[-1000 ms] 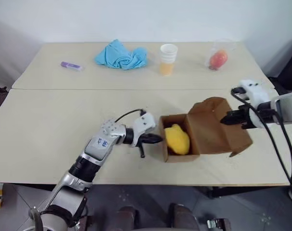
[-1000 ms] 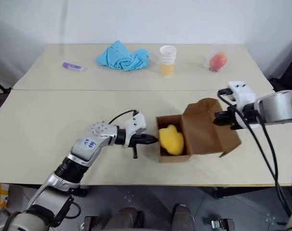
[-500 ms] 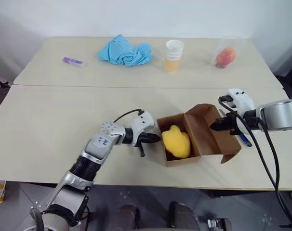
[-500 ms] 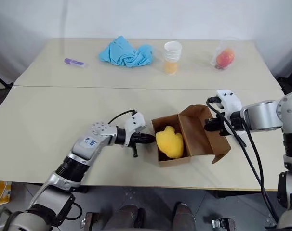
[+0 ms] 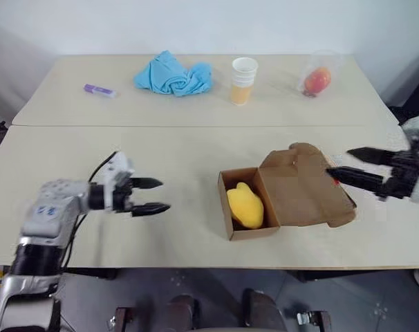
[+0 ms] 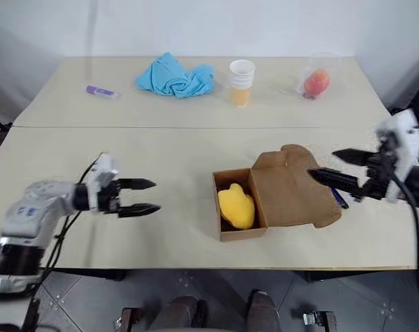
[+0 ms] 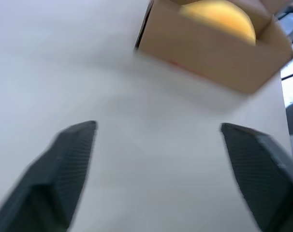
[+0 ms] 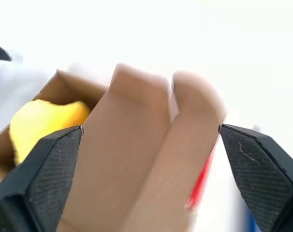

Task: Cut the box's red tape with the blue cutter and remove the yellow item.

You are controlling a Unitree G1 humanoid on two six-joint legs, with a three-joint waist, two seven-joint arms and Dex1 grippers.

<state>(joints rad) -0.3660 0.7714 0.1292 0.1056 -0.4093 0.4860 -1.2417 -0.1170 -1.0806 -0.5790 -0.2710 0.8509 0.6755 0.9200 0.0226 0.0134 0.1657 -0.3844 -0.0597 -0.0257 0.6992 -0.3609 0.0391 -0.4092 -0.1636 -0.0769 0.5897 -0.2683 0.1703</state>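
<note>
The brown box (image 5: 245,223) stands open on the near table, its lid flap (image 5: 303,197) folded out to the right. Inside lies the yellow item (image 5: 245,205), also seen as the yellow item (image 7: 219,14) in the left wrist view. A strip of red tape (image 8: 202,181) clings to the flap's edge. The blue cutter (image 6: 339,199) peeks out from under the flap's right edge. My left gripper (image 5: 154,195) hovers open well to the left of the box, pointing at it. Above the flap's right edge, my right gripper (image 5: 339,163) is open and holds nothing.
On the far table lie a purple stick (image 5: 99,90), a crumpled blue cloth (image 5: 173,75), a white cup with orange filling (image 5: 242,81) and a reddish fruit in clear plastic (image 5: 314,81). A seam runs between the two tables.
Both grippers have gone from shut to open. The left arm pulled away leftward from the box. The right gripper let go of the flap and drew back up and to the right.
</note>
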